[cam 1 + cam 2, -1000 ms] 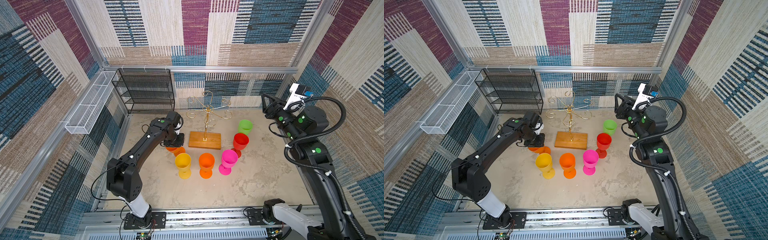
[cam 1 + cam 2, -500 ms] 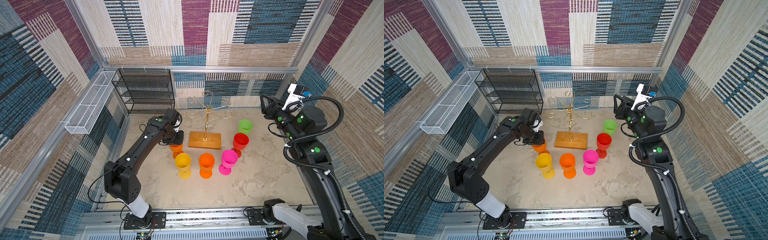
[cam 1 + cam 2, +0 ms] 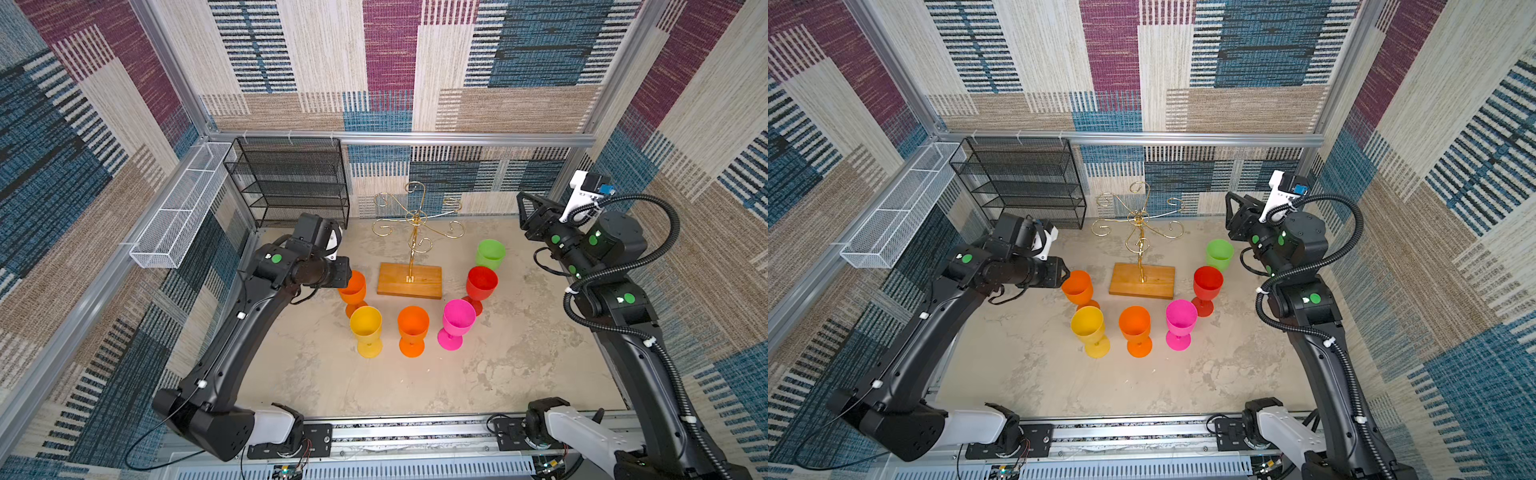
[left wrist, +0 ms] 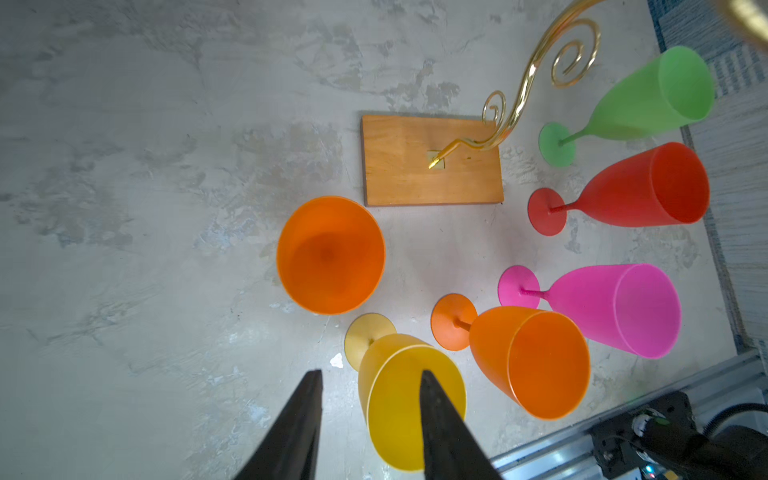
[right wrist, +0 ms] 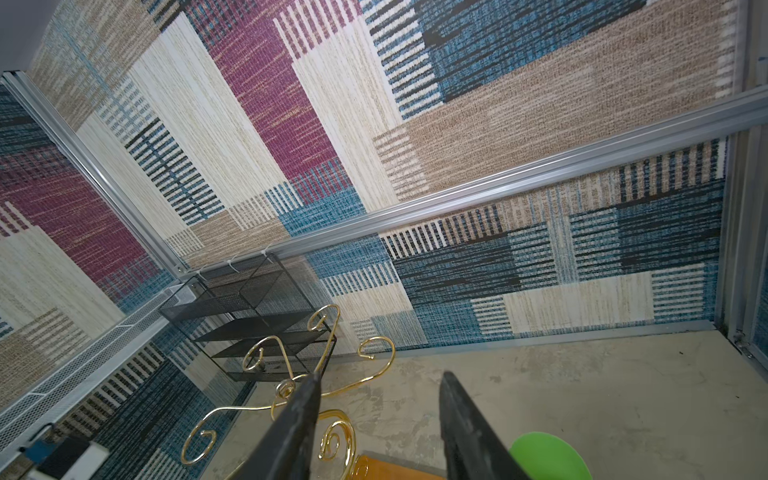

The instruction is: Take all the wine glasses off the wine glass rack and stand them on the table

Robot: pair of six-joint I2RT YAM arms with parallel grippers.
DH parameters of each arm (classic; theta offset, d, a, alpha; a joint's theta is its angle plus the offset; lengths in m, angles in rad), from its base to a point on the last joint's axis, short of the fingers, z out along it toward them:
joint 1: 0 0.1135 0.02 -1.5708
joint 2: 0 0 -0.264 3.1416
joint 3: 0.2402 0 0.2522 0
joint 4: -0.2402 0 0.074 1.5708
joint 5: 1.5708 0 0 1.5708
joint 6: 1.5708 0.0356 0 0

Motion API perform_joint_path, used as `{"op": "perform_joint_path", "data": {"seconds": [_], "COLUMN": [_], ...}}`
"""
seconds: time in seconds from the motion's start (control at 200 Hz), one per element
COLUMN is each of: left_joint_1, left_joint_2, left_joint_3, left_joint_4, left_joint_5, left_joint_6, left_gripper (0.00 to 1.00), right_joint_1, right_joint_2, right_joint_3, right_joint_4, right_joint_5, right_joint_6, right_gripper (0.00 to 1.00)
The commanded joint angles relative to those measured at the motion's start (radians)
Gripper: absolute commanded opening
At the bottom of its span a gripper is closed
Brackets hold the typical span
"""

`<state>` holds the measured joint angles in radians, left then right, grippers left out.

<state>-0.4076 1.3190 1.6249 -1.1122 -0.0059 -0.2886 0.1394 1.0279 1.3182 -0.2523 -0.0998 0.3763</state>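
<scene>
Two pincers, both spread, both pinching nothing. Left pincer (image 4: 370,374) low in its wrist view, black fingers (image 4: 297,415) parted over the table (image 4: 166,208) (yellow glass (image 4: 395,415) beyond them, partly behind one finger, not gripped). Left of centre in both top views, tip just beside the orange wine glass (image 3: 353,284), apart from it in the wrist view. Wine glass upright on the table, off the wine glass rack (image 3: 411,280), just left of it. Further out, a curve of glasses below and right of the rack: second orange glass (image 3: 412,326), pink glass (image 3: 458,318), red glass (image 3: 481,282), green glass (image 3: 490,253). Right pincer (image 3: 524,208) high at right of frame, well apart from the rack. Black mesh shelf (image 3: 291,183) and white wire basket (image 3: 178,208) at upper left.
</scene>
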Motion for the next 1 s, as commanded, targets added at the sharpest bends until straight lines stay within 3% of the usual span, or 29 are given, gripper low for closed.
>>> {"op": "perform_joint_path", "data": {"seconds": [0.0,0.07,0.2,0.321,0.371,0.481,0.521,0.741,0.992], "left_joint_1": [0.006,0.012,0.024,0.055,0.056,0.106,0.144,0.326,0.362], "left_joint_2": [-0.082,-0.159,-0.28,-0.339,-0.343,-0.297,-0.273,-0.161,-0.001], "left_joint_3": [-0.016,-0.092,-0.302,-0.523,-0.626,-0.777,-0.801,-0.906,-1.007], "left_joint_4": [0.037,0.163,0.507,0.838,0.999,1.219,1.249,1.338,1.438], "left_joint_5": [-0.242,-0.37,-0.587,-0.637,-0.643,-0.651,-0.657,-0.439,-0.281], "left_joint_6": [0.037,0.087,0.155,0.204,0.286,0.46,0.445,0.323,0.263], "left_gripper": [0.45,0.51,0.76,0.84,1.0,1.0,1.0,0.94,0.94], "right_joint_1": [-0.01,-0.023,-0.049,-0.071,-0.079,-0.084,-0.086,-0.09,-0.098], "right_joint_2": [-0.007,-0.009,-0.003,-0.01,-0.02,-0.054,-0.061,-0.073,-0.089], "right_joint_3": [-0.023,-0.051,-0.107,-0.174,-0.195,-0.248,-0.261,-0.336,-0.488], "right_joint_4": [0.007,0.007,0.016,0.046,0.057,0.097,0.106,0.117,0.217], "right_joint_5": [0.075,0.126,0.215,0.257,0.263,0.273,0.277,0.324,0.335], "right_joint_6": [-0.039,-0.055,-0.079,-0.092,-0.087,-0.088,-0.093,-0.134,-0.126], "right_gripper": [0.52,0.55,0.6,0.62,0.63,0.64,0.64,0.64,0.65]}}
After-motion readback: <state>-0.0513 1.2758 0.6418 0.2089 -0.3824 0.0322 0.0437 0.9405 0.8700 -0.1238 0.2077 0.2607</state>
